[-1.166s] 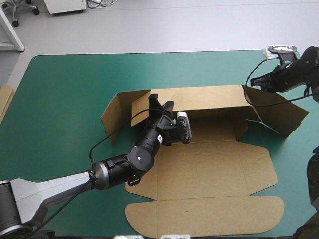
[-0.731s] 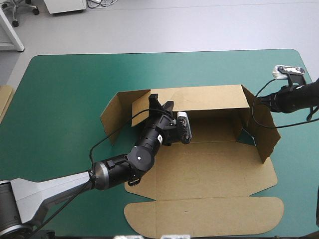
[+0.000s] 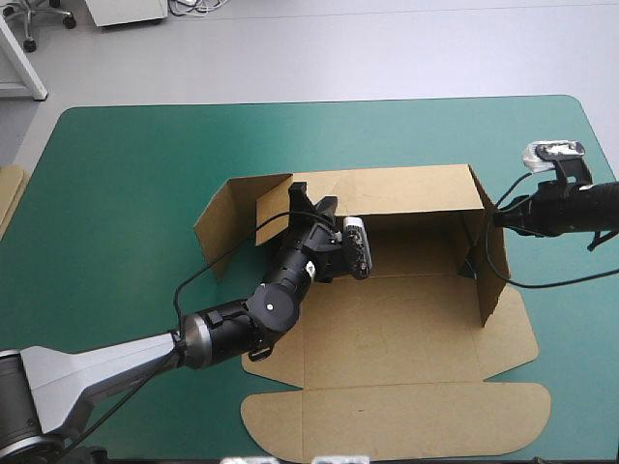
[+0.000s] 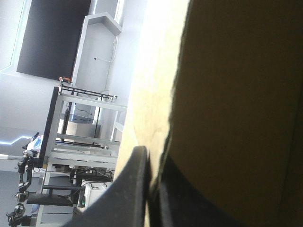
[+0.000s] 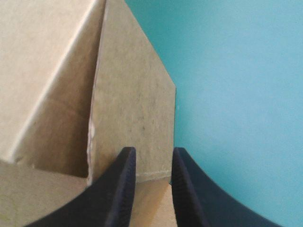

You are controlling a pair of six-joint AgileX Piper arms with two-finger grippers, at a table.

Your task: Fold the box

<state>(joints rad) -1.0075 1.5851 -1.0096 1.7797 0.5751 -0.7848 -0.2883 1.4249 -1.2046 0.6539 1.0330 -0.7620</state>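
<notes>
Box (image 3: 387,324) of brown board is laid just right of centre in the high view, on the teal-green table cover (image 3: 126,164). Base panel (image 3: 406,290) is flat. Lid (image 3: 387,420), with a rounded front edge, is spread flat toward the lower edge of the frame. Back wall (image 3: 406,188) is raised along the upper side of the base. Left side flap (image 3: 226,228) is stood up and splayed outward toward the left of the frame. Right side flap (image 3: 493,261) is stood upright and turned in along the right side of the base, free end toward the lower right.

Left gripper (image 3: 314,205) is set on the back wall near its left end, centre-left of the frame, with the arm brought in from the lower left corner. In the left wrist view its fingers (image 4: 135,189) are seen all but together, the board's edge pinched in the thin slit between them. Board face is seen close ahead of them.

Right gripper (image 3: 497,218) is reached in from the right edge of the frame, tip at the upper end of the right side flap, on its outer side; contact looks likely but cannot be confirmed. In the right wrist view its fingers (image 5: 120,189) are held slightly apart, with nothing clamped. The flap's face is seen ahead of them and through the narrow gap, bare cover beside it.

An edge of more board (image 3: 8,198) is seen at the table's left edge, well apart from the box.
</notes>
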